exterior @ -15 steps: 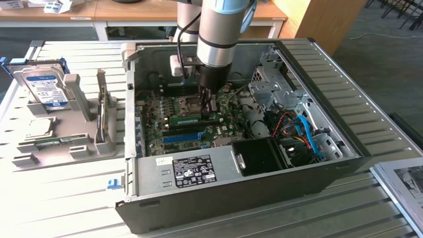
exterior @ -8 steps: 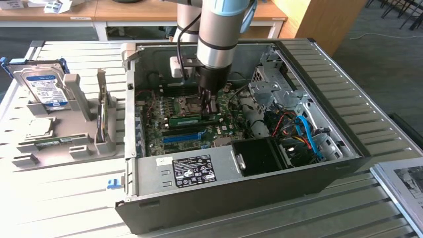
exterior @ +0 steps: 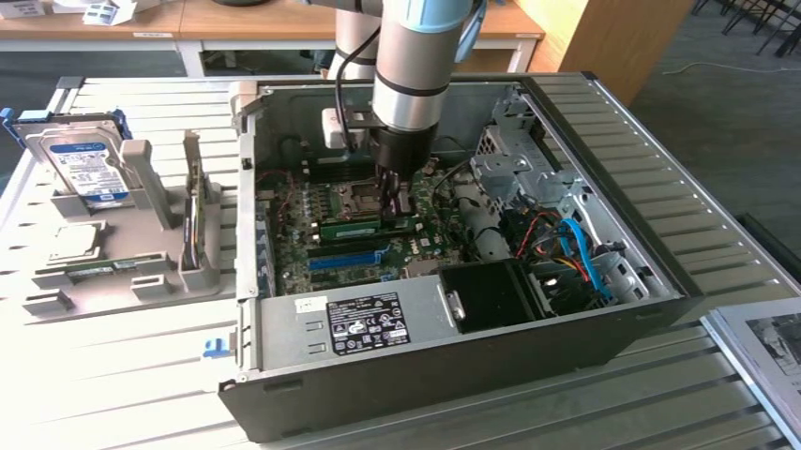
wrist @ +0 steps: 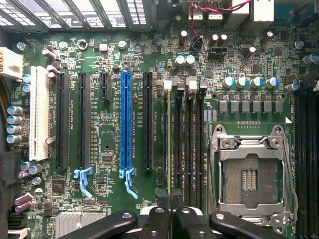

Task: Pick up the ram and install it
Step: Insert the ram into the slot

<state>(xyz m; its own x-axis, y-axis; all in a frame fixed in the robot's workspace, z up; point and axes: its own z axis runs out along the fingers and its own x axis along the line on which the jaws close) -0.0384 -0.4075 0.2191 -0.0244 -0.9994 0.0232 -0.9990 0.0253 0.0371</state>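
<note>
the ram [exterior: 351, 226] has been picked up and is pinched edge-on in the nearly closed gripper [wrist: 170, 199], down at the motherboard's memory slots [wrist: 192, 144]; whether it is fully seated cannot be told.

Exterior view: bright, diffuse daylight, with no hard-edged shadows. The pale slatted tabletop [exterior: 126, 375] reflects strongly and is near washed-out at the exterior view's left. The silver arm [exterior: 419, 56] carries a soft vertical highlight. The interior of the computer case [exterior: 414, 394] is dimmer than its surroundings; its near outer wall reads almost black.

Wrist view: the motherboard [wrist: 109, 64] is evenly lit. The vent grille [wrist: 75, 10] is overexposed to white. Small glints appear on capacitor tops [wrist: 234, 82] and the socket frame [wrist: 249, 144]. The tool [wrist: 171, 196] is dark and slightly soft, being closest to the lens.
</note>
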